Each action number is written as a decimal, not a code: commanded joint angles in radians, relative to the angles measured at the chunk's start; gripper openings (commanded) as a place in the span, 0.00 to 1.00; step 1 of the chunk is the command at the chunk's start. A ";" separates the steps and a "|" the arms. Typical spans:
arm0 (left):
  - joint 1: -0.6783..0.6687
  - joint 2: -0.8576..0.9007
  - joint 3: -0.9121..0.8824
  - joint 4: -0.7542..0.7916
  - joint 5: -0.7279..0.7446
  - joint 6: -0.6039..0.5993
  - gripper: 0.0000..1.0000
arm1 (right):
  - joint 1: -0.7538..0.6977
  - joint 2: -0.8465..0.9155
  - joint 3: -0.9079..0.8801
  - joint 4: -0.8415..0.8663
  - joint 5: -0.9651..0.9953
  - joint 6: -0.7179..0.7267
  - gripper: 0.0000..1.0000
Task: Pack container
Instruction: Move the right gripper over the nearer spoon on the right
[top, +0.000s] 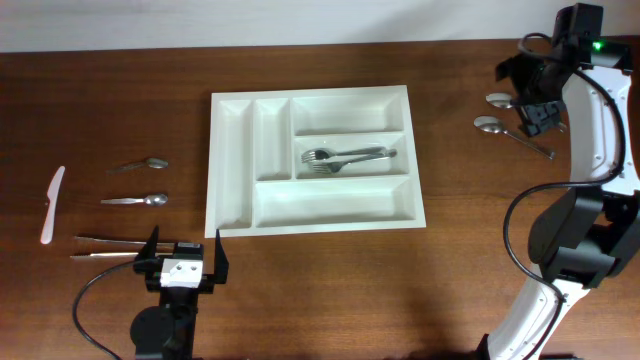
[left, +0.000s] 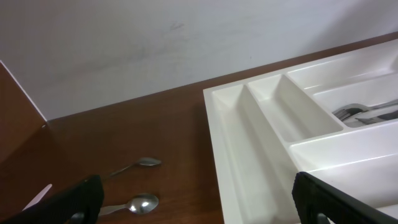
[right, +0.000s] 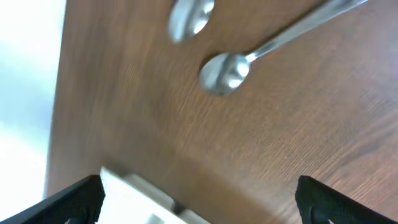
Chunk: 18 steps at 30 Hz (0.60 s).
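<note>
The container (top: 330, 205) sits mid-frame on the tabletop (top: 120, 90), only forks (top: 345, 157) packed, spoons (top: 155, 199) and knife (top: 52, 205) outside, your left pincer (top: 186, 245) and right pincer (right: 202, 200) gaping empty.

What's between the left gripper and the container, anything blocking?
Nothing visible. The left gripper hangs open just off the near-left corner of the container, with only bare table between them. The two spoons lie off to its left, outside that path.

Forks (top: 345, 157) lie inside the container (top: 330, 202); spoons (top: 152, 161) lie on the table (top: 400, 290) either side.
</note>
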 joint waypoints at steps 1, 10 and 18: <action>0.003 -0.005 -0.006 0.003 -0.003 0.012 0.99 | -0.023 0.031 -0.008 0.027 0.116 0.283 0.99; 0.003 -0.005 -0.006 0.003 -0.003 0.012 0.99 | -0.112 0.113 -0.008 0.048 0.112 0.304 0.99; 0.003 -0.005 -0.006 0.003 -0.003 0.012 0.99 | -0.167 0.186 -0.008 0.043 0.073 0.320 0.99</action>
